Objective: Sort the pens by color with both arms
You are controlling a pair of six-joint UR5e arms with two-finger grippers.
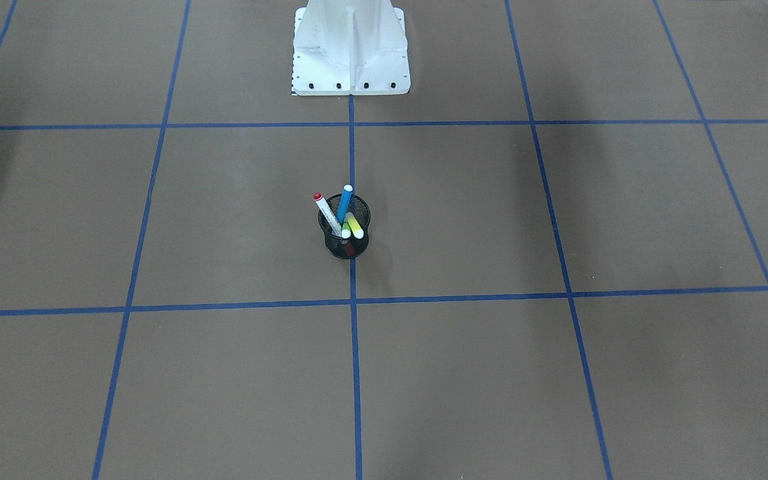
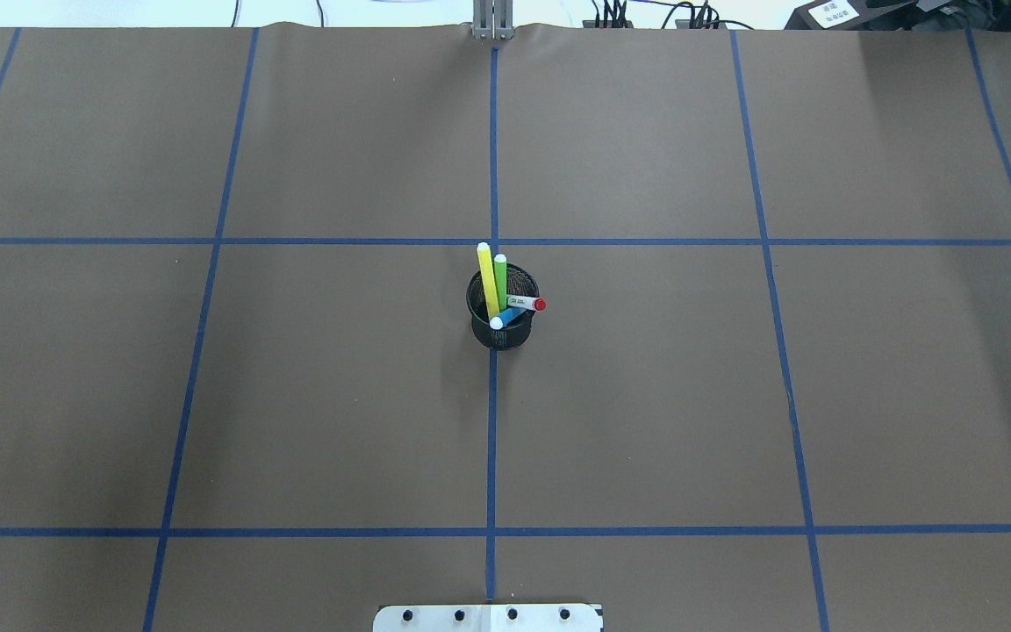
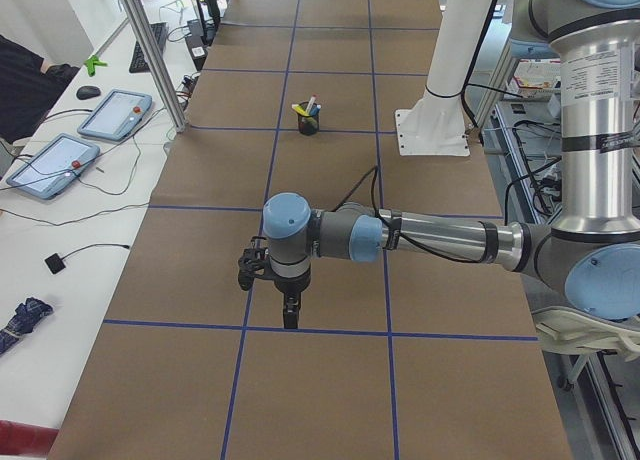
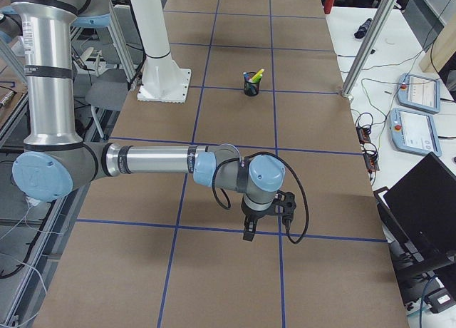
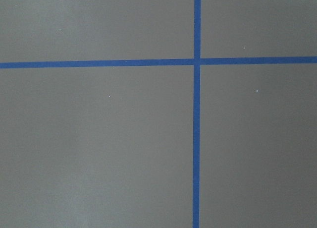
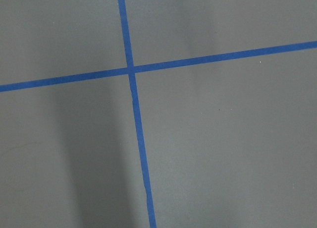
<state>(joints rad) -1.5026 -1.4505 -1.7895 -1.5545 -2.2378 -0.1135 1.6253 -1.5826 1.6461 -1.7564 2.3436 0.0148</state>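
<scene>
A black mesh cup (image 1: 346,245) stands at the table's centre on a blue tape line and holds the pens. The blue pen (image 1: 345,202) and the white pen with a red cap (image 1: 326,212) lean toward the robot. The green pen (image 1: 346,230) and the yellow pen (image 1: 355,225) lean away from it. From overhead I see the yellow pen (image 2: 489,281), green pen (image 2: 500,276), red-capped pen (image 2: 527,304) and blue pen (image 2: 505,317). My left gripper (image 3: 291,318) and right gripper (image 4: 248,234) hang far out at opposite table ends, pointing down. I cannot tell whether either is open or shut.
The white pedestal base (image 1: 351,53) stands behind the cup. Blue tape lines (image 2: 492,439) divide the brown table into squares. Two tablets (image 3: 52,160) and cables lie on the side bench, with metal posts (image 3: 150,50) at its edge. A monitor (image 4: 427,207) sits on the same bench.
</scene>
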